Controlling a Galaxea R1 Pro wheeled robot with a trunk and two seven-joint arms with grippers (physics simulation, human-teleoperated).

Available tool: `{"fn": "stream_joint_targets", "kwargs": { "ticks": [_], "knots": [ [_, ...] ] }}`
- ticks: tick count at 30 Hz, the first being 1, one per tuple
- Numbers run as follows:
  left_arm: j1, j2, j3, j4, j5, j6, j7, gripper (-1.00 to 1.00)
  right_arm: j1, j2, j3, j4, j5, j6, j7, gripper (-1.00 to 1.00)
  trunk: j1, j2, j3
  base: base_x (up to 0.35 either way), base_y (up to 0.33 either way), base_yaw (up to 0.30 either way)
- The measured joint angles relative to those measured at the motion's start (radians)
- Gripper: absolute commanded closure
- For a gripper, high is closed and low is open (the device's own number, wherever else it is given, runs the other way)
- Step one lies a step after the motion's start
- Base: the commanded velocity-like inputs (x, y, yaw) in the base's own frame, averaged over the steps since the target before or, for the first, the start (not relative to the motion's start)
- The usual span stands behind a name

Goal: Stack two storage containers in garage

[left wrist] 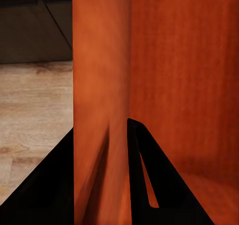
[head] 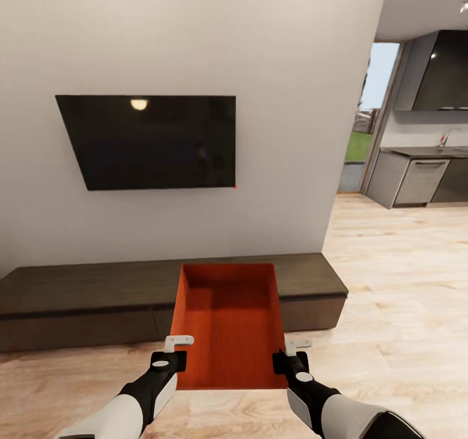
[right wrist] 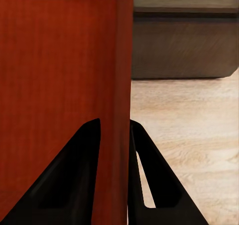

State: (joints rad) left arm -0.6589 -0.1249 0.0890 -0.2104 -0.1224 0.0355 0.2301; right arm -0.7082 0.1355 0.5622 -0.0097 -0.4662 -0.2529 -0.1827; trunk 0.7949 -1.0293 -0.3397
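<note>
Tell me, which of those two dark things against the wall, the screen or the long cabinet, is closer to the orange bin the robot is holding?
The long low cabinet: the orange bin, held by the left gripper and right gripper, overlaps its top edge. The black screen hangs higher.

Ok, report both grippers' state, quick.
Left gripper: shut on the storage container's left wall.
Right gripper: shut on its right wall.

The room is bright and evenly lit. Daylight comes in through the far doorway (head: pixel 364 124). A small lamp glow shines on the black TV (head: pixel 153 141). Shadows are soft. Up close, the pincer fingers (left wrist: pixel 154 185) look like plain black shapes.
</note>
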Motion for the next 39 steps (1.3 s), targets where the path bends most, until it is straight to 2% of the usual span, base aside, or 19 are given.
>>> {"fn": "stream_joint_targets", "kwargs": {
  "ticks": [39],
  "knots": [
    [0.0,0.001,0.0,0.0,0.0,0.0,-0.001,1.0,0.0,0.001,0.002,0.0,-0.002,-0.001,0.0,1.0,0.0,0.0,0.063,0.0,0.0,0.0]
  ]
}}
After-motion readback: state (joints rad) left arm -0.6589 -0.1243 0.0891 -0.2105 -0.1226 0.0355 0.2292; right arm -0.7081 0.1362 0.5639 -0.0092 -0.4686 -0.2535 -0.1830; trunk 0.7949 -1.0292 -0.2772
